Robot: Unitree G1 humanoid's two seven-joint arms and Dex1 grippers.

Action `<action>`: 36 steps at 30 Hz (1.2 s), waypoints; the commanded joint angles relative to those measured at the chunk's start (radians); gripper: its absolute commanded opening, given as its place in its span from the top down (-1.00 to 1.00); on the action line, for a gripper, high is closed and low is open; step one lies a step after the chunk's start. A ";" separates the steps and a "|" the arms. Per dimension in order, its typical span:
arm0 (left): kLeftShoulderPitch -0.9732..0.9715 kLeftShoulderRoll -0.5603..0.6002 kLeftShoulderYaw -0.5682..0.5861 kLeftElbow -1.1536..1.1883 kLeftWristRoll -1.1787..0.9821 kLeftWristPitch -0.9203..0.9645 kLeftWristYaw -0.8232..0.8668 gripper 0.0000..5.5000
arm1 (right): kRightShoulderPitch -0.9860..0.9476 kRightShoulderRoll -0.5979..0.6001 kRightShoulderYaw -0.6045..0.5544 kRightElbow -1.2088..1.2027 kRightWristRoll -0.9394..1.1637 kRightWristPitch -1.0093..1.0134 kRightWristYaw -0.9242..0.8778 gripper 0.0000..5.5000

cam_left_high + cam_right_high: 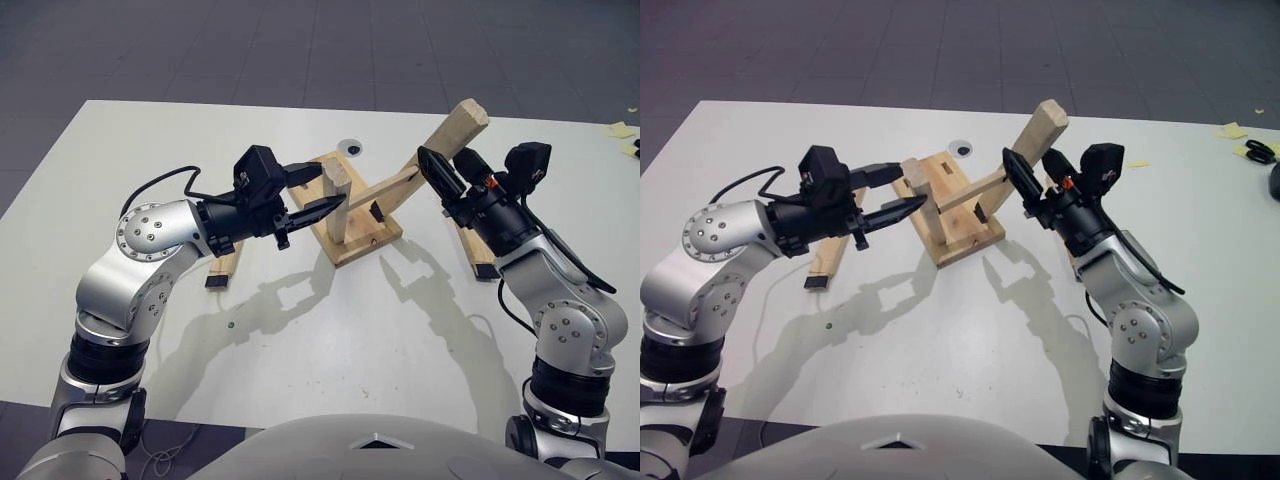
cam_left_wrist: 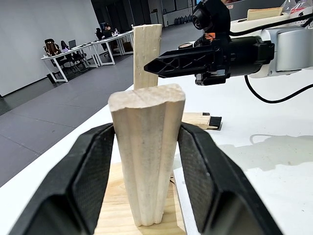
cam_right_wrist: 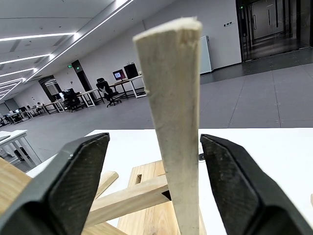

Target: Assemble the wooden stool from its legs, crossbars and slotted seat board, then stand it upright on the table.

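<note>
The slotted seat board (image 1: 358, 240) lies flat on the white table. One wooden leg (image 1: 338, 198) stands upright in it, and my left gripper (image 1: 328, 188) is shut on this leg (image 2: 146, 152), a pad pressed to each side. A second leg (image 1: 455, 128) leans up and to the right, joined to the first by a crossbar (image 1: 385, 186). My right gripper (image 1: 447, 166) is open around that leaning leg (image 3: 173, 122), with a gap showing beside one pad (image 3: 73, 186).
Two loose wooden parts lie on the table, one (image 1: 226, 264) under my left arm and one (image 1: 474, 250) under my right arm. A round hole (image 1: 350, 148) sits behind the board. Yellow notes (image 1: 622, 130) are at the far right edge.
</note>
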 commanded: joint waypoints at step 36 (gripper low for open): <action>0.025 -0.025 -0.004 0.023 0.028 0.005 0.011 0.26 | -0.241 -0.194 -0.001 0.089 0.137 0.528 -0.077 0.63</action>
